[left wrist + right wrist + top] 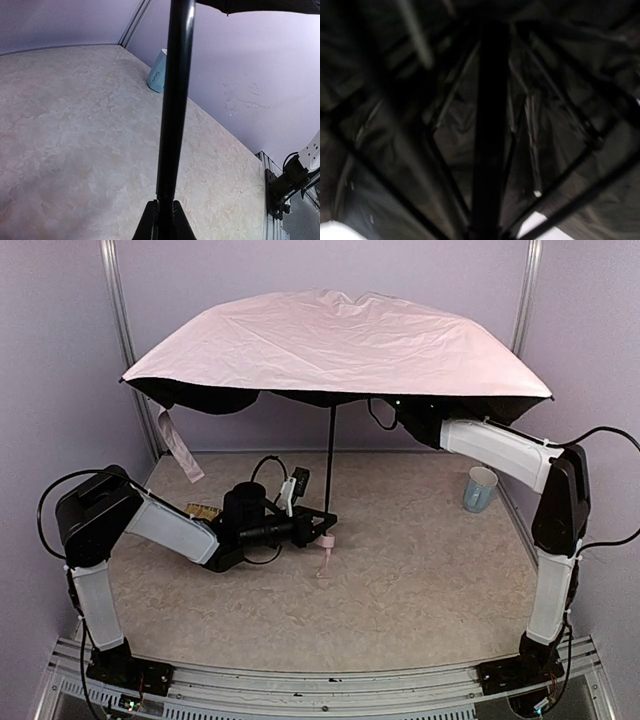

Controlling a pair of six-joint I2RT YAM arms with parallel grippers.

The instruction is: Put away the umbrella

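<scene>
My left gripper (164,205) is pinching the black metal shaft (175,100) of the open pale pink thin-fabric umbrella (340,345). Both fingers (149,225) are pressed tight against the shaft low down, just above the small pink handle (327,542). The umbrella stands upright near the middle of the mottled beige table (420,570), and its canopy spreads over the far half toward twelve o'clock. A pink strap tab (178,445) hangs from the canopy's nine o'clock edge. My right arm (495,448) reaches up from three o'clock under the canopy. My right gripper (405,418) is buried in the dark among the black ribs (555,100) beside the shaft, and I cannot tell whether its fingers are spread or closed. A pale blue paper cup (480,488) stands at the table's three o'clock edge, well apart from the shaft.
</scene>
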